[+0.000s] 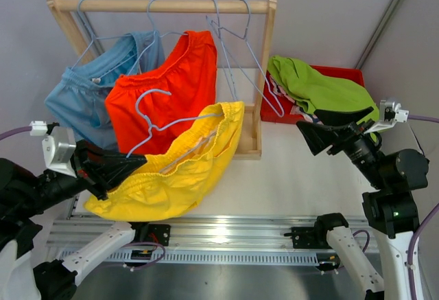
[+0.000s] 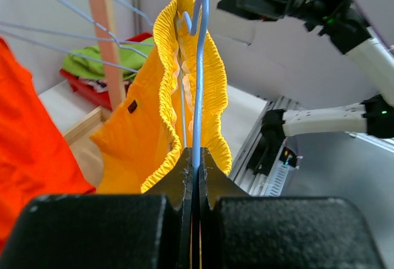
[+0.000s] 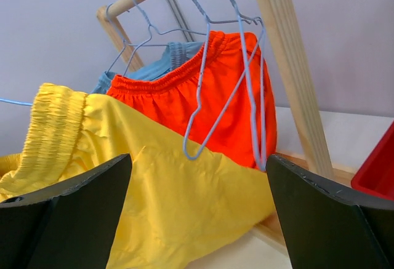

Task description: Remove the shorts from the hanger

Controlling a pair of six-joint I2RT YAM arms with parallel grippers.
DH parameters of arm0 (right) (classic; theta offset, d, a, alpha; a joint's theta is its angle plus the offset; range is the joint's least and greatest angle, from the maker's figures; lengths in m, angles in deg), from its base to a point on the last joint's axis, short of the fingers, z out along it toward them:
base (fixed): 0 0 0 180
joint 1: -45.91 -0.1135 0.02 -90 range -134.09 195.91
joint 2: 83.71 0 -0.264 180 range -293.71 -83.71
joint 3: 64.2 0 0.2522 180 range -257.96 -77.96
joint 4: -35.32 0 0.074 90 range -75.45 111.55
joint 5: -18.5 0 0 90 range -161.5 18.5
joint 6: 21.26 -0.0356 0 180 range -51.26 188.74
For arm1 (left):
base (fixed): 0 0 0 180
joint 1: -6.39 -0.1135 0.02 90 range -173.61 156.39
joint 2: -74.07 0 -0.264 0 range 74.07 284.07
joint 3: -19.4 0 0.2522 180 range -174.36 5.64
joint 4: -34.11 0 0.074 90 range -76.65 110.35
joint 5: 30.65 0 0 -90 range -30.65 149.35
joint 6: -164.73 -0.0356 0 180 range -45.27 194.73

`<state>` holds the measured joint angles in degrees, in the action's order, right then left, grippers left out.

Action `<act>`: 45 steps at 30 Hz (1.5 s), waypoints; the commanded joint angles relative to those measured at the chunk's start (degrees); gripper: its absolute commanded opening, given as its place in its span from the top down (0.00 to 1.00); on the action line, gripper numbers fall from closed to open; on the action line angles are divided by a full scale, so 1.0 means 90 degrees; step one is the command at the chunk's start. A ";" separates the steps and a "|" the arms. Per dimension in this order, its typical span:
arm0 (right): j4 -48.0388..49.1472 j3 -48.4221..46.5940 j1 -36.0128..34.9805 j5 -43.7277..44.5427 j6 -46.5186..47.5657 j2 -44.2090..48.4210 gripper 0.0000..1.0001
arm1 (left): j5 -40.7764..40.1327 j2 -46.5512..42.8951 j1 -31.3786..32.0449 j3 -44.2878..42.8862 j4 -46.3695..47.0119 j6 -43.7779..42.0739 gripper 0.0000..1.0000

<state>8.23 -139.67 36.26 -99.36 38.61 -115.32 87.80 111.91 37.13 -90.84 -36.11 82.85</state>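
The left gripper [image 2: 196, 156] has its fingers pressed fully together on the thin blue wire of a hanger [image 2: 198, 84]. The yellow shorts [image 2: 141, 115] drape from the hanger just beyond the fingertips. The right gripper [image 3: 198, 176] stands spread wide and holds nothing, with the yellow fabric beyond and between its fingers. Farther past them, the orange-red shorts [image 3: 221, 90] and the light blue shorts [image 3: 144, 72] hang on the wooden rack [image 3: 289, 66].

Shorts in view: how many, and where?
4. Light blue shorts and orange-red shorts hang on the rack; yellow shorts are on a hanger that the left gripper pinches; lime green shorts lie in the red bin, and may hide more.
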 commanded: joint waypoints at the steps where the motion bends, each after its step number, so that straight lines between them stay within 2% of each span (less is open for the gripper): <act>1: 0.0074 -0.0291 -0.0022 -0.0420 -0.0217 -0.0149 0.00 | 0.0667 -0.0016 0.0002 -0.0401 0.0981 0.0387 1.00; 10: 0.0728 -0.0145 -0.0245 -0.0880 -0.0569 -0.0481 0.01 | 0.0785 0.0248 -0.0008 -0.0734 0.1255 0.0631 1.00; 14: 0.0631 -0.0271 -0.0938 -0.0530 -0.0101 -0.0773 0.01 | 0.0794 0.0355 -0.0008 -0.0705 0.1391 0.0689 1.00; 16: 0.0271 -0.0418 -0.1689 -0.0246 0.0492 -0.1086 0.01 | 0.0794 0.0423 -0.0007 -0.0666 0.1489 0.0709 1.00; 17: 0.0163 -0.0534 -0.1981 0.0190 0.0690 -0.1174 0.01 | 0.0775 0.0443 -0.0008 -0.0618 0.1528 0.0757 1.00; 18: 0.0085 -0.0555 -0.2555 0.0427 0.0856 -0.1233 0.01 | 0.0736 0.0453 -0.0008 -0.0588 0.1605 0.0777 1.00; 19: 0.0064 -0.0555 -0.2812 0.0835 0.1090 -0.1291 0.01 | 0.0765 0.0473 -0.0008 -0.0568 0.1635 0.0797 1.00; 22: 0.0162 -0.0506 -0.3437 0.1229 0.1238 -0.1350 0.01 | 0.0707 0.0550 -0.0008 -0.0559 0.1665 0.0817 1.00; 30: 0.0465 -0.0223 -0.3752 0.1484 0.1238 -0.1312 0.01 | 0.0404 0.0629 0.0002 -0.0412 0.1519 0.0670 1.00; 37: 0.0113 -0.0194 -0.3762 0.1981 0.1472 -0.0794 0.01 | 0.0111 0.0678 -0.0008 -0.0558 0.1206 0.0426 1.00; 45: 0.0064 -0.0282 -0.3752 0.1806 0.1453 -0.0764 0.01 | 0.0101 0.0658 -0.0008 -0.0500 0.1215 0.0445 1.00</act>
<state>8.06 -140.90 2.84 -82.81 50.88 -121.05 89.77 117.23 37.13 -94.43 -29.36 87.70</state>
